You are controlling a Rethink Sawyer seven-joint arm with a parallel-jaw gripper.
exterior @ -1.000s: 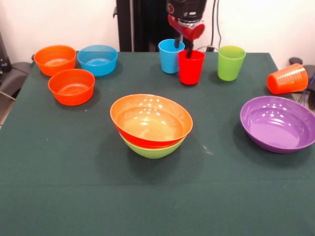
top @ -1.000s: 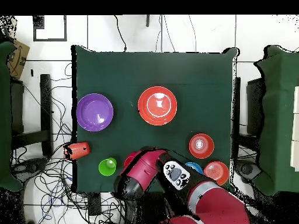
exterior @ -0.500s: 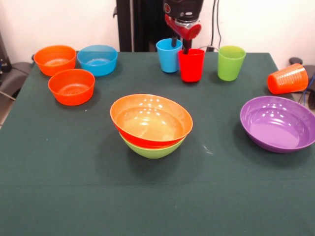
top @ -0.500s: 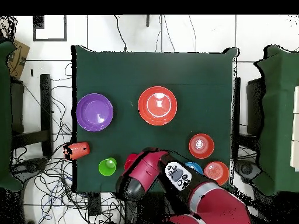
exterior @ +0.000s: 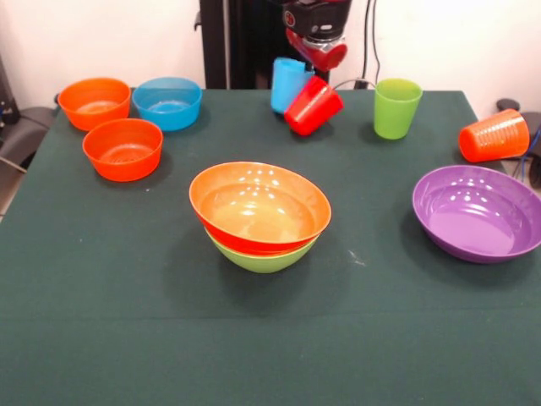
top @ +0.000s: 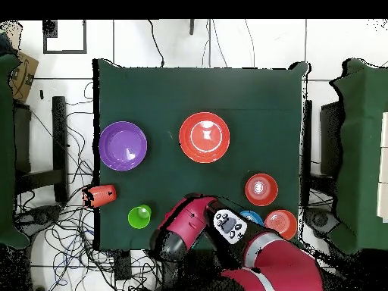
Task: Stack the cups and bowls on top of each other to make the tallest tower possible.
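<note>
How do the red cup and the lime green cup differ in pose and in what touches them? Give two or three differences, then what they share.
The red cup is tilted, its mouth turned up toward the gripper just above it; the lime green cup stands upright with its mouth up. The red cup leans against the light blue cup; the lime green cup stands alone. Both are tapered plastic tumblers at the table's far side.

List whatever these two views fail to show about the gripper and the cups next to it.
- Gripper: the front view cuts it off at the top edge and shows its fingers only in part; overhead, the red and black arm covers it.
- Tilted red plastic tumbler: whether it is gripped or only leaning is unclear from the front; overhead, the arm hides it.
- Light blue plastic tumbler: partly behind the red one in the front view, hidden overhead by the arm.
</note>
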